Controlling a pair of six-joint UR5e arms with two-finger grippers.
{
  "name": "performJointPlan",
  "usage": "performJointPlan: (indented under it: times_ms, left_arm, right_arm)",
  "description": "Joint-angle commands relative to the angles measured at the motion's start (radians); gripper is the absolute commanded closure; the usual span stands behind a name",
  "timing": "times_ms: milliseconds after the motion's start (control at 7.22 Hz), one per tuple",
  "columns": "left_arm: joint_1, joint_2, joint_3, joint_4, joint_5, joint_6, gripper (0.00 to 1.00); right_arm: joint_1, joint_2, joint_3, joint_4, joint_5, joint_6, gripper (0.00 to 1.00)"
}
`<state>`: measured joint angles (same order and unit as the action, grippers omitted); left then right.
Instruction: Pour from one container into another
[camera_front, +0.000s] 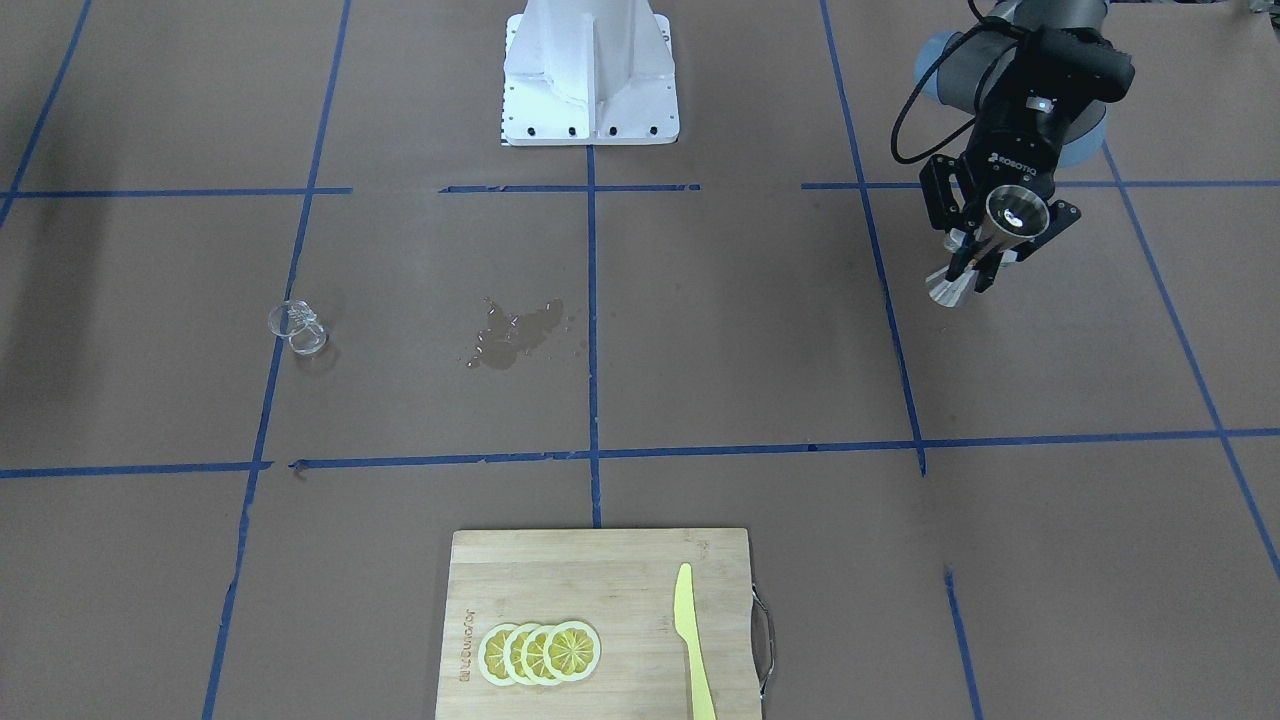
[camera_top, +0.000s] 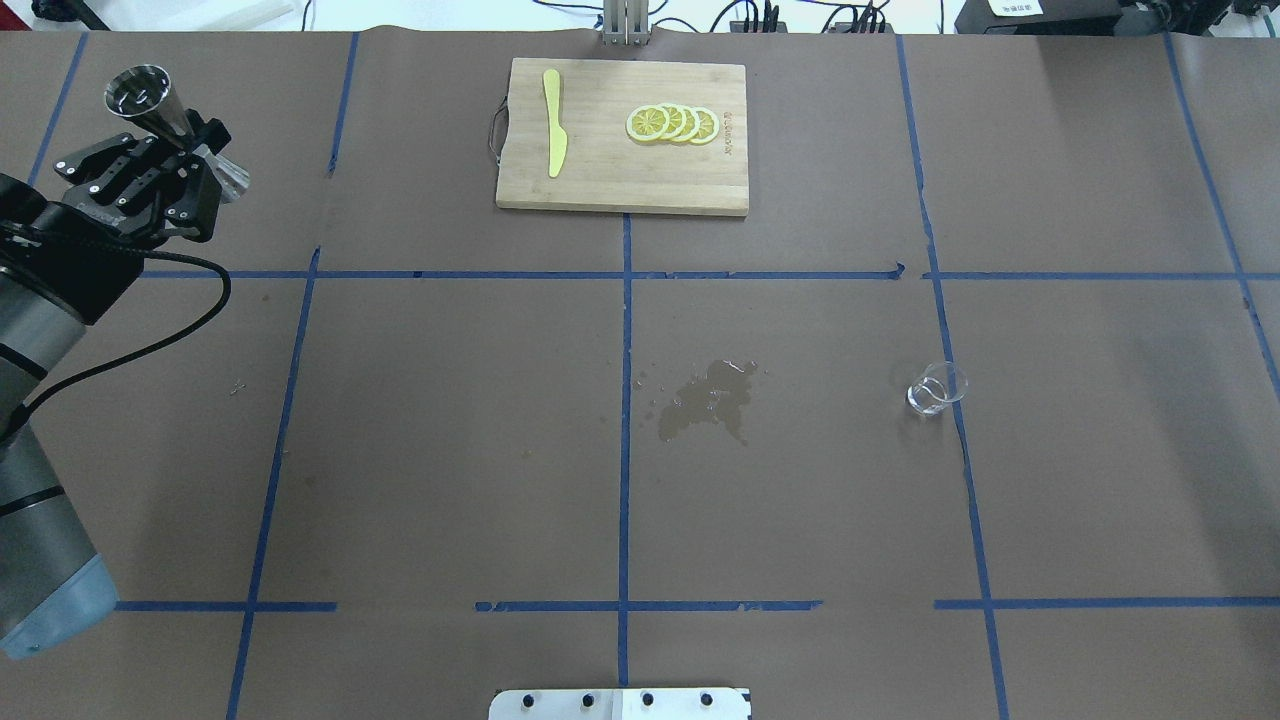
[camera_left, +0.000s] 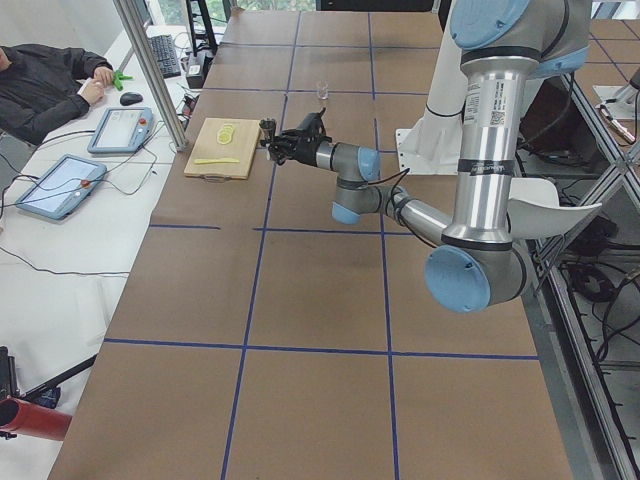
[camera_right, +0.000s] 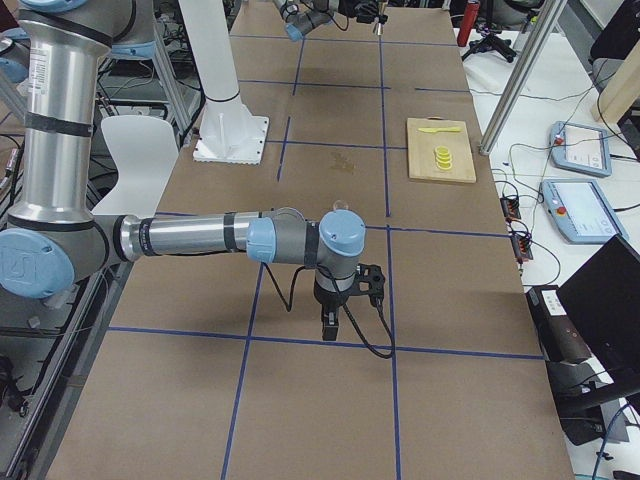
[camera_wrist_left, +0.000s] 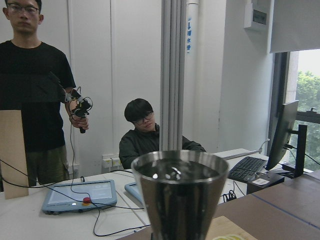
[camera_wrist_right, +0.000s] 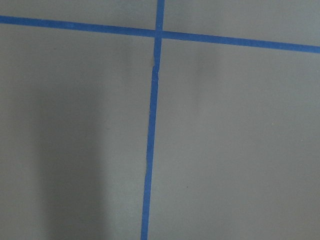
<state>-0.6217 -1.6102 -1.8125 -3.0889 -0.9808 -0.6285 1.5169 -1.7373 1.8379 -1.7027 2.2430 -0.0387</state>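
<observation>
A steel double-ended jigger (camera_top: 140, 95) is held tilted above the table's far left part, with my left gripper (camera_top: 185, 150) shut on its narrow waist. The front-facing view shows the same jigger (camera_front: 1012, 212) in the left gripper (camera_front: 985, 248), liquid glinting in its upper cup. It fills the lower middle of the left wrist view as a dark cup (camera_wrist_left: 180, 195). A small clear glass (camera_top: 936, 388) stands on the right half of the table, far from the jigger. My right gripper (camera_right: 333, 322) points down over the table; I cannot tell whether it is open.
A wet spill (camera_top: 710, 398) darkens the paper near the centre. At the far edge lies a wooden cutting board (camera_top: 600, 190) with lemon slices (camera_top: 672, 123) and a yellow knife (camera_top: 554, 135). Blue tape lines grid the table. One operator sits and another stands beyond the far edge.
</observation>
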Motion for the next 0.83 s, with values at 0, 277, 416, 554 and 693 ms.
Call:
performJointPlan:
  times_ms: [0, 277, 416, 554, 693]
  left_arm:
    - [0.004, 0.009, 0.009, 0.022, 0.065, -0.072, 1.0]
    - [0.09, -0.003, 0.018, 0.026, 0.181, -0.157, 1.0]
    - [0.141, -0.014, 0.018, 0.027, 0.224, -0.184, 1.0]
    - [0.167, -0.013, 0.024, 0.039, 0.29, -0.18, 1.0]
    - [0.19, -0.013, 0.024, 0.147, 0.359, -0.18, 1.0]
  right_arm:
    - [0.003, -0.001, 0.0, 0.0, 0.001, -0.001, 0.0]
    - [0.005, -0.001, 0.0, 0.0, 0.0, -0.001, 0.0]
    - [0.008, 0.001, 0.0, 0.0, 0.001, 0.0, 0.0]
    - [0.009, 0.001, 0.0, 0.0, 0.001, 0.002, 0.0]
    - [0.009, 0.001, 0.0, 0.0, 0.001, 0.002, 0.0]
